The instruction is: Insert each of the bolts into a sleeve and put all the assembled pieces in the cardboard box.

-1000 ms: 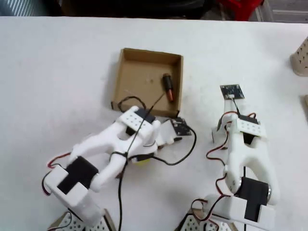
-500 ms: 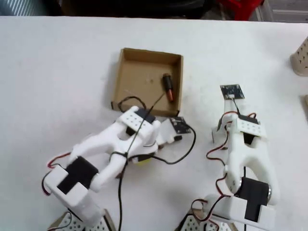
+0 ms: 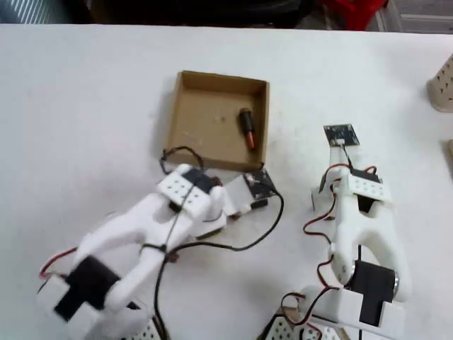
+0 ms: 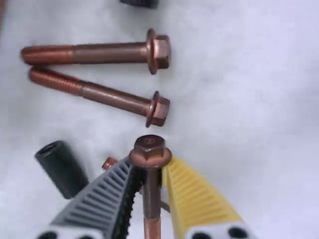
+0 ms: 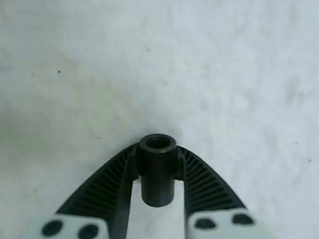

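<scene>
I have the left fingers [image 4: 194,199] clamped on a bolt [image 4: 149,151], head past the tips, shank along them. The right fingers [image 5: 209,191] pinch a sleeve [image 5: 157,174], bore outward, well apart across the table [image 3: 85,106].

Left arm [image 3: 134,230] angled inward, jaws clamped, right arm [image 3: 361,219] hunched forward, jaws clamped

A white table [image 3: 85,106] spreads across nearly the whole frame, evenly lit. Beyond its far edge, along the top, runs a dark band [image 3: 177,10] with a red object [image 3: 352,10] at upper right. A beige perforated object [image 3: 443,86] stands at the right edge.
</scene>
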You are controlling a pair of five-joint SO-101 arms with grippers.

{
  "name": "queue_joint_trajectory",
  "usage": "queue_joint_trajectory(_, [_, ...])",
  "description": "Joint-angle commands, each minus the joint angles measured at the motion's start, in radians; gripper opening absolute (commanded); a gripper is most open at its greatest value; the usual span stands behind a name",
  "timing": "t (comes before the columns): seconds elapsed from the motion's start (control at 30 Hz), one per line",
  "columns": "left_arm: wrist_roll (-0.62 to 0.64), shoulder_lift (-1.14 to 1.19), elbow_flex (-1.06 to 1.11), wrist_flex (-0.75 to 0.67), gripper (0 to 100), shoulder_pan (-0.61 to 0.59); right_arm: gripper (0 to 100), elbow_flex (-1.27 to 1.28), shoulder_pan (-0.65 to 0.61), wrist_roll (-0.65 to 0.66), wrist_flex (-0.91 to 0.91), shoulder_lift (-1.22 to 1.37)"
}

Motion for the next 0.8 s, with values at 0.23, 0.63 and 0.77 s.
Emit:
queue_joint_trajectory(0.23, [0.229, -0.282, 0.049, -0.12, 2, -0.2, 1.7, -0.038, 0.002, 0.014, 0.004, -0.007])
queue_joint_trajectory(0.63, [0.387, -0.3, 0.057, -0.276, 2, -0.381, 1.7, -0.038, 0.001, 0.014, 0.005, -0.005])
queue_joint_trajectory(0.77, [0.408, -0.321, 0.121, -0.4, 2, -0.44, 1.7, -0.038, 0.001, 0.014, 0.004, -0.005])
